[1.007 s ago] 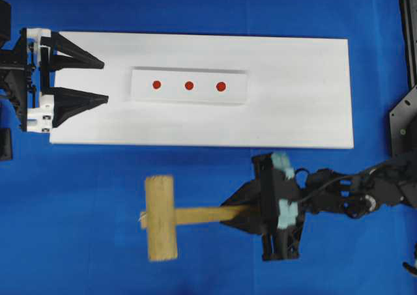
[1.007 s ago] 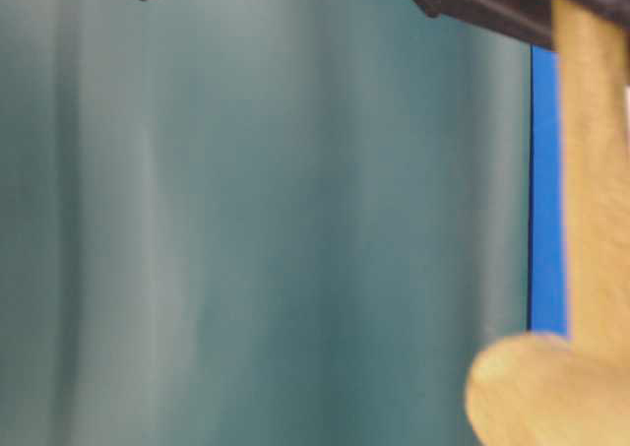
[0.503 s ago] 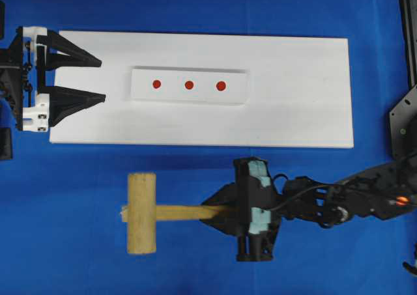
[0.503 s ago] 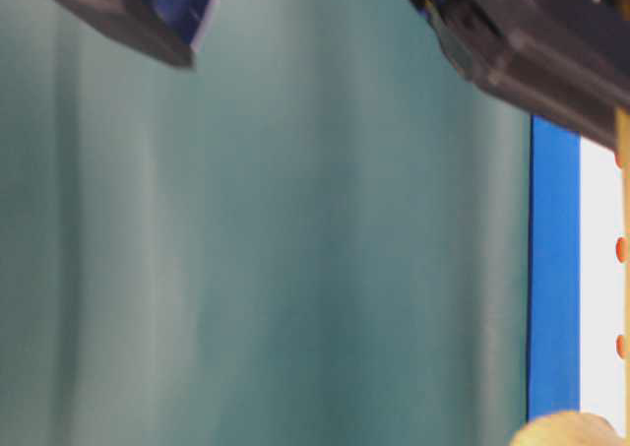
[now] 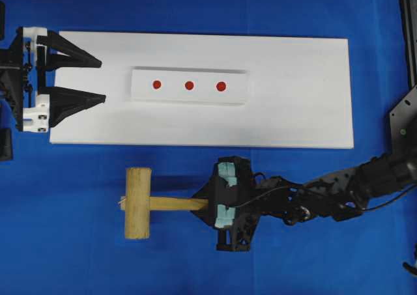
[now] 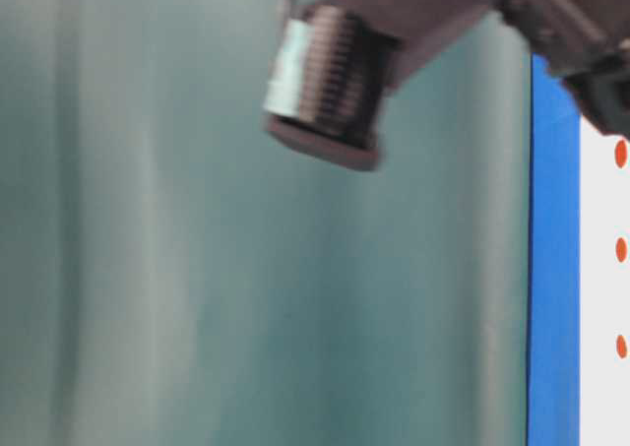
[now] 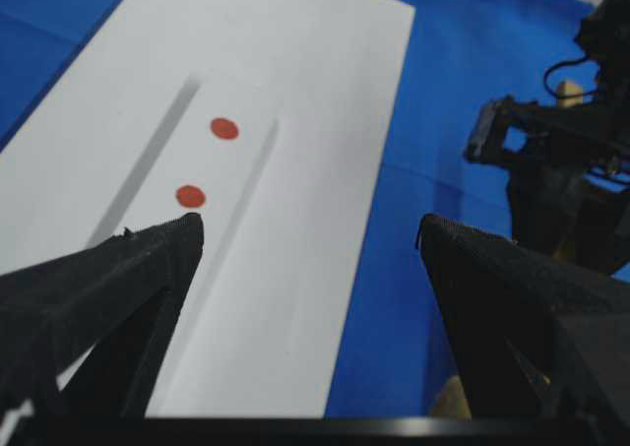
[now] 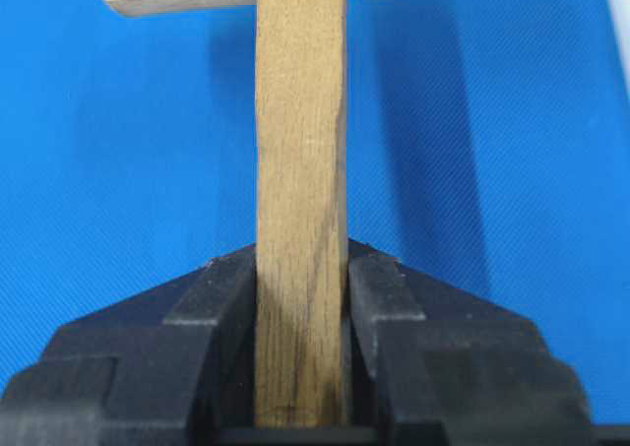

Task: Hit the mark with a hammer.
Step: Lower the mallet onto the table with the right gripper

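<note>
Pale wooden mallet (image 5: 138, 202), thick cylindrical head, slim flat handle: lay over the blue worktop (image 5: 65, 243), just below the white rectangular board (image 5: 293, 112) bearing three red marks (image 5: 189, 85). Right end effector (image 5: 210, 204) was clenched on the handle's far end; left end effector (image 5: 101, 81) stood released at the board's left edge. Judged rigid, head-heavy, grain unslippery; the end grip favoured swing.

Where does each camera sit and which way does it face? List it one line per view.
Overhead: above, looking straight down on the white board, hammer, both grippers.
Table-level: low at the side, looking level; blurred arm parts, board edge.
Left wrist: behind the open left gripper, facing along the board.
Right wrist: behind the right gripper, shut on the hammer's handle.
Shared: the red marks show in overhead, table-level and left wrist.
</note>
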Tool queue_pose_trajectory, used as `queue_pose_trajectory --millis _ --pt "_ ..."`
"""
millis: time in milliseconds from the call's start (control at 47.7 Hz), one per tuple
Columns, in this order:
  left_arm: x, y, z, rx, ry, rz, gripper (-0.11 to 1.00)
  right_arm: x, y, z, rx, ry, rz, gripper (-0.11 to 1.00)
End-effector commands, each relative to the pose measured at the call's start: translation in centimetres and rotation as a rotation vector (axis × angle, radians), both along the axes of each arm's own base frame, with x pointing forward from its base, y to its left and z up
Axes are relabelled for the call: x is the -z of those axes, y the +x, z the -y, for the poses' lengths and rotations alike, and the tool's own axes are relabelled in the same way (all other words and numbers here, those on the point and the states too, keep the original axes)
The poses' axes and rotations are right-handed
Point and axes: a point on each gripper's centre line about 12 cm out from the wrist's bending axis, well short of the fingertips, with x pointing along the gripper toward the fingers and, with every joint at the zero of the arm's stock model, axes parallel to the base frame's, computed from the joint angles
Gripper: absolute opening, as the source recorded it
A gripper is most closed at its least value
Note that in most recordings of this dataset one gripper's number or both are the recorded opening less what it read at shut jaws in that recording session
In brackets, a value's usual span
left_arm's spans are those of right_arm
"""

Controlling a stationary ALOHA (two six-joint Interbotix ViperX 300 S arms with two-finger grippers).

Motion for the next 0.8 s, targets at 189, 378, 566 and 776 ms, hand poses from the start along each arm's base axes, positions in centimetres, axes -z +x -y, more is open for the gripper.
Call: queue_pose_trajectory --millis 189,378,566,776 --pt "-0.4 0.1 0.0 0.0 0.006 0.015 0.89 0.3 0.8 -0.1 0.022 0.021 0.004 0.08" --pt "-0.4 0.1 -0.1 -0.001 0.006 0.015 0.89 0.6 0.8 -0.1 0.021 0.017 -0.003 0.08" --pt "-0.4 0.1 -0.1 -0.001 0.006 0.015 0.89 0.8 0.6 -0.2 0.01 0.022 -0.015 0.08" --pt "-0.4 0.1 -0.1 -0.002 0.005 0.015 0.89 0.8 0.6 -0.2 0.008 0.021 -0.017 0.17"
